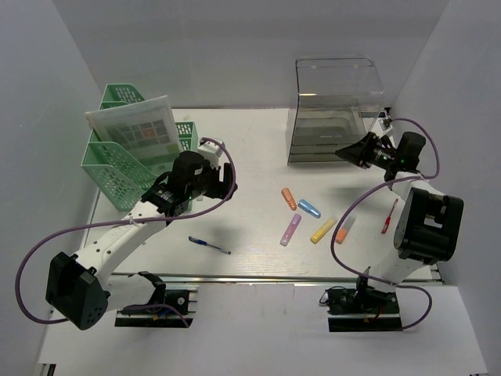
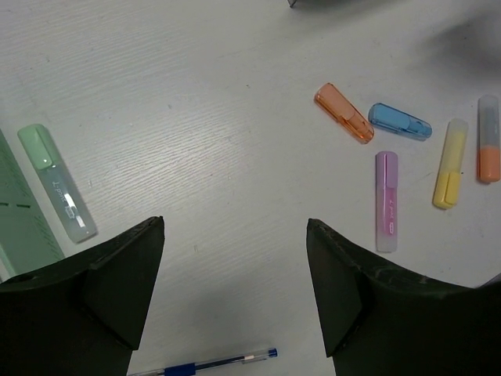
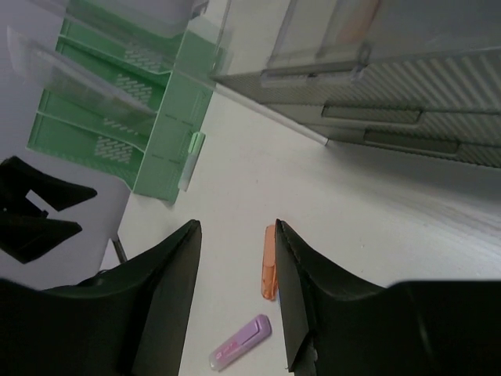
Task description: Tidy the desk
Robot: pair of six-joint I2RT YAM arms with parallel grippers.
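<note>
The white desk [image 1: 250,149] has a silver rail [image 1: 297,278] along its front edge. Several highlighters lie loose at centre right: orange [image 1: 289,198], blue [image 1: 309,208], purple [image 1: 290,229], yellow [image 1: 322,230] and an orange-and-white one [image 1: 345,229]. A blue pen [image 1: 209,245] lies near the front and a red pen [image 1: 389,216] at the right. My left gripper [image 1: 225,174] is open and empty above bare desk [image 2: 235,223]. My right gripper [image 1: 348,150] is open and empty [image 3: 235,227], held in front of the drawer unit.
Green mesh file organizers [image 1: 125,153] holding a sheet of paper stand at the back left. A clear drawer unit [image 1: 337,110] stands at the back right. A green highlighter [image 2: 56,182] lies beside the organizer. Pale grey walls enclose the desk.
</note>
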